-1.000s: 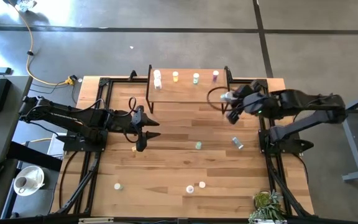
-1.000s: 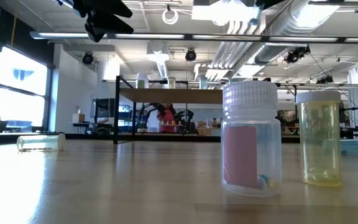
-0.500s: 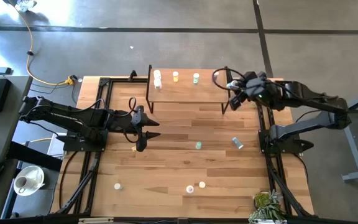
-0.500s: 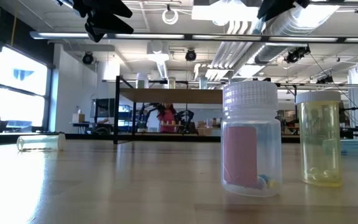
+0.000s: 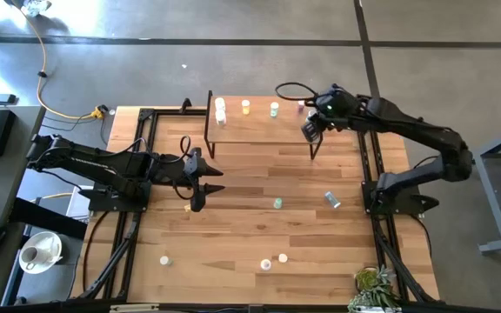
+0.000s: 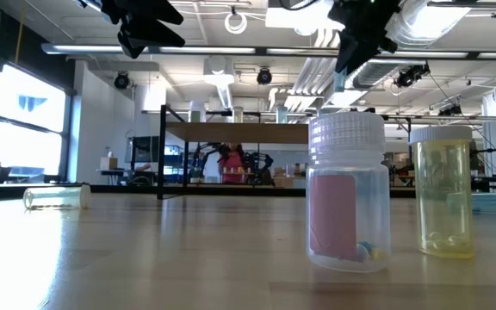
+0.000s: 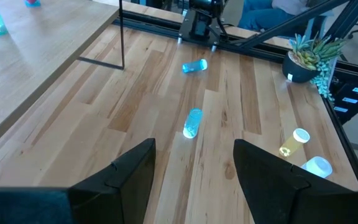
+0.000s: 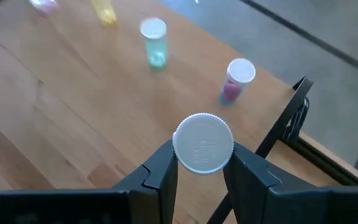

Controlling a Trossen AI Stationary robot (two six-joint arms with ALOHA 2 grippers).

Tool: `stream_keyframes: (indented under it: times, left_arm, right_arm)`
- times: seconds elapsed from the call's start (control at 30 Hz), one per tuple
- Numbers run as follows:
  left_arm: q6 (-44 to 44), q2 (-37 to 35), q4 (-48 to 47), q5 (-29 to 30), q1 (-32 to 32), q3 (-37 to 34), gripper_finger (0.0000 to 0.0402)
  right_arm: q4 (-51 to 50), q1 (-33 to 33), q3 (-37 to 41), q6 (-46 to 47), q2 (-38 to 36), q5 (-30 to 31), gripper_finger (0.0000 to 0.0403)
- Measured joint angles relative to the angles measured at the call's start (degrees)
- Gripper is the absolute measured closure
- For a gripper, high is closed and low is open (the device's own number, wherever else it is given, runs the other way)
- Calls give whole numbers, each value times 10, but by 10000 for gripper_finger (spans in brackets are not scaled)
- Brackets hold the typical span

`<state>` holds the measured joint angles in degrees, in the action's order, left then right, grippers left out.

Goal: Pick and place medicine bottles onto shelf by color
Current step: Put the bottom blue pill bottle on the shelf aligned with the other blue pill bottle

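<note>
Four bottles (image 5: 246,107) are already placed along the shelf's (image 5: 259,126) far edge. A capped bottle (image 8: 203,142) is clenched in the right gripper (image 8: 199,163) over the shelf's right end. The left gripper (image 5: 195,181) is held released mid-table. Several bottles (image 5: 277,203) remain unsorted.

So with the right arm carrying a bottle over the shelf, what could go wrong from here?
1. The right tool pinches the held bottle just under its cap, so it could slip or tilt on release and topple.
2. The pink bottle stands near the shelf corner; setting down beside it could knock it off the edge.
3. The green bottle is also close, leaving a tight gap.
</note>
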<state>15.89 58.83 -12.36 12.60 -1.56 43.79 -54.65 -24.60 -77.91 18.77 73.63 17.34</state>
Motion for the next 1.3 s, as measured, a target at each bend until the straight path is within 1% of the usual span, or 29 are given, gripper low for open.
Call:
stream_keyframes:
  times: [0.17, 0.27, 0.43, 0.9, 1.3]
  left_arm:
    - [0, 0, 0, 0, 0, 0, 195]
    - [0, 0, 0, 0, 0, 0, 195]
    - [0, 0, 0, 0, 0, 0, 195]
    - [0, 0, -1, 0, 0, 0, 195]
    - [0, 0, -3, 0, 0, 0, 195]
  right_arm:
    - [3, -27, 0, -9, 35, -44, 298]
    - [9, -39, 0, -9, 53, -46, 298]
    - [22, -54, 0, -19, 80, -72, 298]
    - [29, -58, 0, -24, 117, -78, 298]
    - [29, -63, 0, -24, 118, -58, 298]
